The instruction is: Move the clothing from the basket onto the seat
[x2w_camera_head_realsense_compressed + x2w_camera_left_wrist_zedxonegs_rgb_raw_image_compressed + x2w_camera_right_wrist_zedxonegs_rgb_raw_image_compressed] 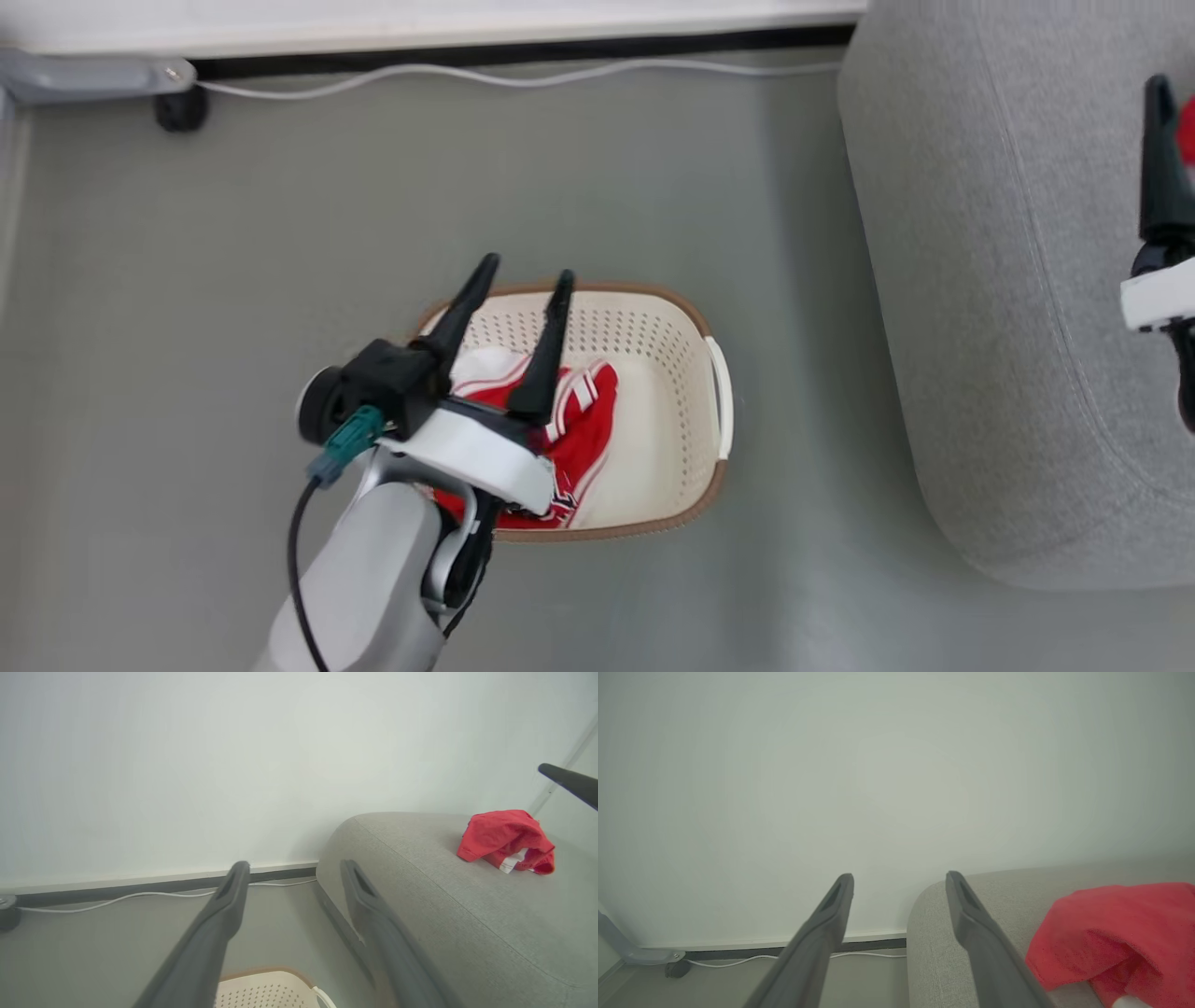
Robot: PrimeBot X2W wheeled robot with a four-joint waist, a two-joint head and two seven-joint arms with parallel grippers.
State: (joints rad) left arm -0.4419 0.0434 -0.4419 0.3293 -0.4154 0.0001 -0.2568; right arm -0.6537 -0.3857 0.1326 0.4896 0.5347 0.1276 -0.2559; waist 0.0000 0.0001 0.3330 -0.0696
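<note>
1. Left forearm (pixel 373 579), pale grey, came up from the lower edge of the head view with a black cable along it.
2. Left gripper (pixel 527 266) hung above the near-left part of the basket (pixel 644 341). Jaws stood wide, nothing between them. In its wrist view the fingers pointed out over the floor toward the wall, with the basket's rim at the bottom edge.
3. Basket sat on the grey floor (pixel 187 327), just left of the seat (pixel 990 280), apart from it. One white handle (pixel 724 397) faced the seat.
4. Clothing, first piece: the red jersey (pixel 588 429) with white-striped trim lay crumpled in the basket's left half, partly hidden under the left wrist. Right half of the basket's bottom was bare.
5. Right gripper (pixel 900 875) was over the seat, at the right edge of the head view. Jaws wide, holding nothing.
6. Clothing, second piece: the plain red garment (pixel 500 835) lay bunched on top of the seat, a white patch showing at its lower edge. In the right wrist view it sat just right of the right-hand finger, not between the jaws. Contact could not be told.
7. Beyond: a white cable (pixel 523 77) ran along the floor by a dark skirting strip (pixel 523 56).
8. A black caster (pixel 180 110) under a grey frame leg stood at the far left.
9. A plain pale wall (pixel 896 765) was behind.
</note>
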